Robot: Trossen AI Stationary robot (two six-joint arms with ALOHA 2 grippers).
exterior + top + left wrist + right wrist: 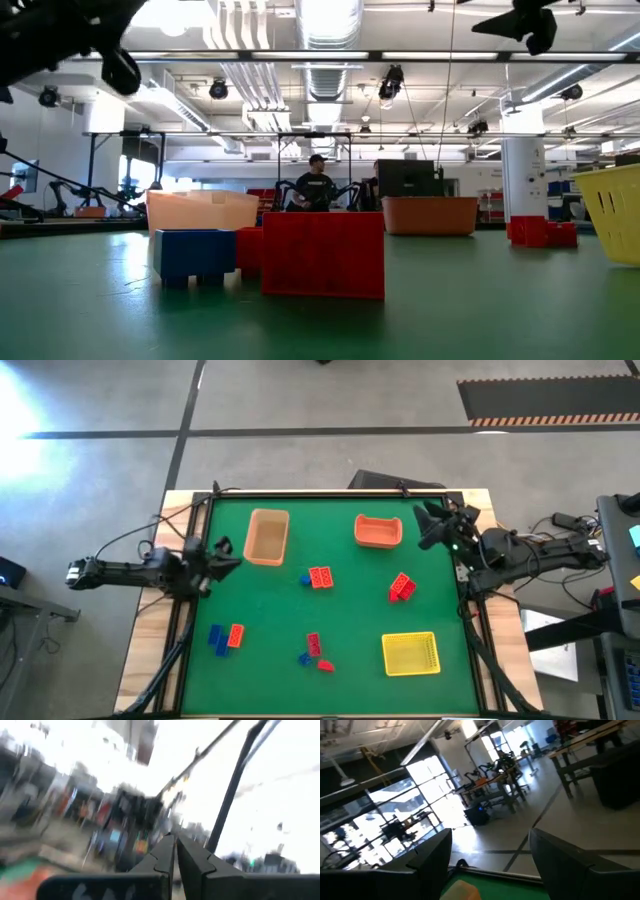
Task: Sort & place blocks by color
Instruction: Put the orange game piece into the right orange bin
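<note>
Small blocks lie in loose groups on the green table (260, 610). A blue and two orange-red ones (321, 577) lie mid-table, and two red ones (402, 587) lie at the right. A blue pair and an orange one (226, 638) lie near left. A red (314, 644), a blue and another red lie near centre. In the low view a blue block (195, 253) and a red block (322, 253) stand closest. My left gripper (230, 558) hangs shut and empty above the table's left edge; its fingers also show in the left wrist view (175, 840). My right gripper (428, 522) is open and empty above the far right corner; it also shows in the right wrist view (490, 837).
A tan bin (266, 536) stands at the far left and an orange bin (378, 531) at the far right. A yellow bin (410, 653) stands near right. Black frame rails run along the table's edges. A person (316, 185) sits in the room beyond the table.
</note>
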